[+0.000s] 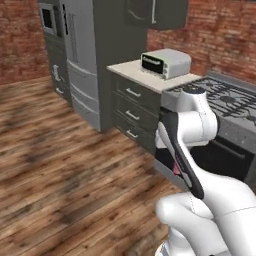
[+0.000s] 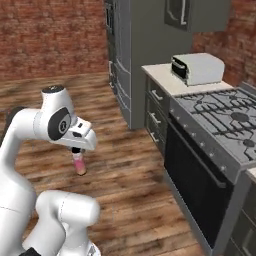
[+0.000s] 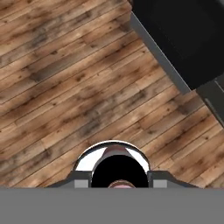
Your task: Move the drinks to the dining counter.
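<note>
we carry the small pink bottle (image 2: 79, 164) upright, gripper (image 2: 77, 152) clamped on its dark cap, high above the wooden floor (image 2: 125, 165) for transport.

Worn brown wooden plank floor (image 1: 60, 165) spreads across the near and left side of the room. Red brick walls (image 2: 50, 37) close off the far end. A tall grey steel refrigerator (image 1: 82, 60) stands beside dark grey drawer cabinets (image 1: 132, 107) with a beige stone top, where a silver toaster oven (image 2: 197, 69) sits. Right of them stands a black-doored gas range (image 2: 220, 145), grey wall cupboards (image 2: 197, 15) above.
</note>
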Controlling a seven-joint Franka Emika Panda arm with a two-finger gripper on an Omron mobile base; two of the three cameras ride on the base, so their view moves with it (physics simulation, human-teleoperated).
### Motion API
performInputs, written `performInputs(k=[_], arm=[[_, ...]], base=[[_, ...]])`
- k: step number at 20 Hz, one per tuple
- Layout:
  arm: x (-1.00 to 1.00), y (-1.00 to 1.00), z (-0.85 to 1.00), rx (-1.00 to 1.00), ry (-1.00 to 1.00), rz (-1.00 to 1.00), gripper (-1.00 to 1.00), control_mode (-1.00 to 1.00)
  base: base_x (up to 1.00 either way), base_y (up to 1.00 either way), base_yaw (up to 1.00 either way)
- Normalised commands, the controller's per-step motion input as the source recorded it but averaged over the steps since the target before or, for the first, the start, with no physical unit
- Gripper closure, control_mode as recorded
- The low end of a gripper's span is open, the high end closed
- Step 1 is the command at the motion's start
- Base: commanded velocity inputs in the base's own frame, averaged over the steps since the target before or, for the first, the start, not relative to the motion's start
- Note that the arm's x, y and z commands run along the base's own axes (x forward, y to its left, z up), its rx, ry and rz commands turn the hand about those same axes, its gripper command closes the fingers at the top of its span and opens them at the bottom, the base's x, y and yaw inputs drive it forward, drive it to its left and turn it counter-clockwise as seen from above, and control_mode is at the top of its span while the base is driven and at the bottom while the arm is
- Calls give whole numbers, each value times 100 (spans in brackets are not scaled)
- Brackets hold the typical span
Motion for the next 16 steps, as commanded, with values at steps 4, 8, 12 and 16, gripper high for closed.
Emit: performInputs(k=[4, 8, 12, 16], arm=[[0, 0, 0, 0, 0, 0, 100, 100], [0, 0, 0, 0, 0, 0, 100, 100], [0, 0, 0, 0, 0, 0, 100, 100], [0, 0, 0, 0, 0, 0, 100, 100]], base=[[96, 11, 60], [100, 0, 49], [100, -5, 31], [100, -2, 19]])
